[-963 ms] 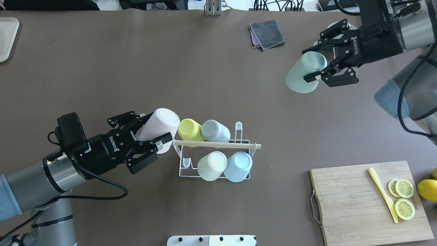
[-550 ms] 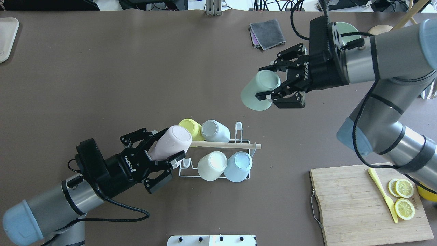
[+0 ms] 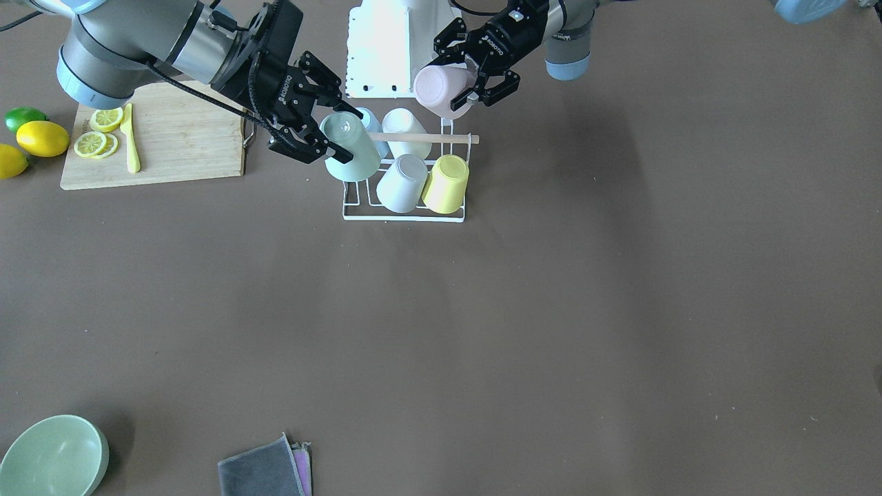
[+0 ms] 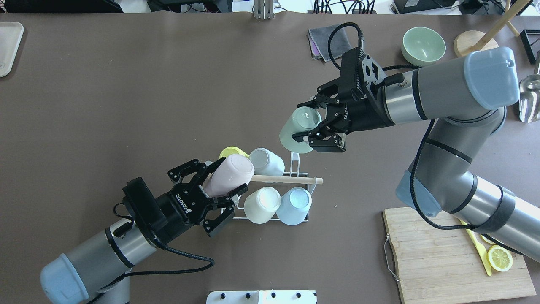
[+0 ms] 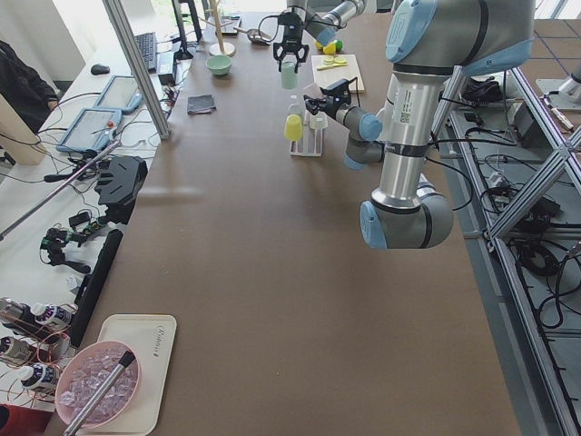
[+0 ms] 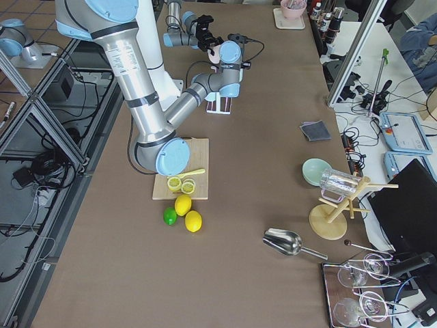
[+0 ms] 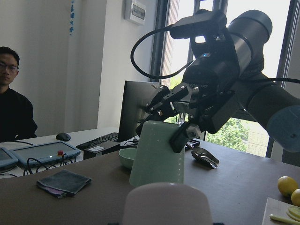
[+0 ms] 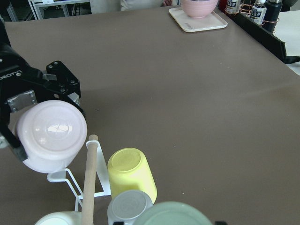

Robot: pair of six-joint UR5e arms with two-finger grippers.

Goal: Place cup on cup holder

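The cup holder is a white wire rack with a wooden rod across its top. It carries a yellow cup, a grey cup, a cream cup and a light blue cup. My left gripper is shut on a pink cup, tilted at the rack's left end, over the rod's tip. My right gripper is shut on a mint green cup, held mouth down just beyond the rack's far right corner. Both cups show in the front view: the pink cup and the mint cup.
A wooden cutting board with a lemon slice and a yellow knife lies at the near right. A green bowl and a grey cloth are at the far right. A white tray sits at the far left edge.
My left gripper has carried the pink cup rightward to the rack's left end. My right arm has swung left and nearer, bringing the mint cup close to the rack's far right corner.
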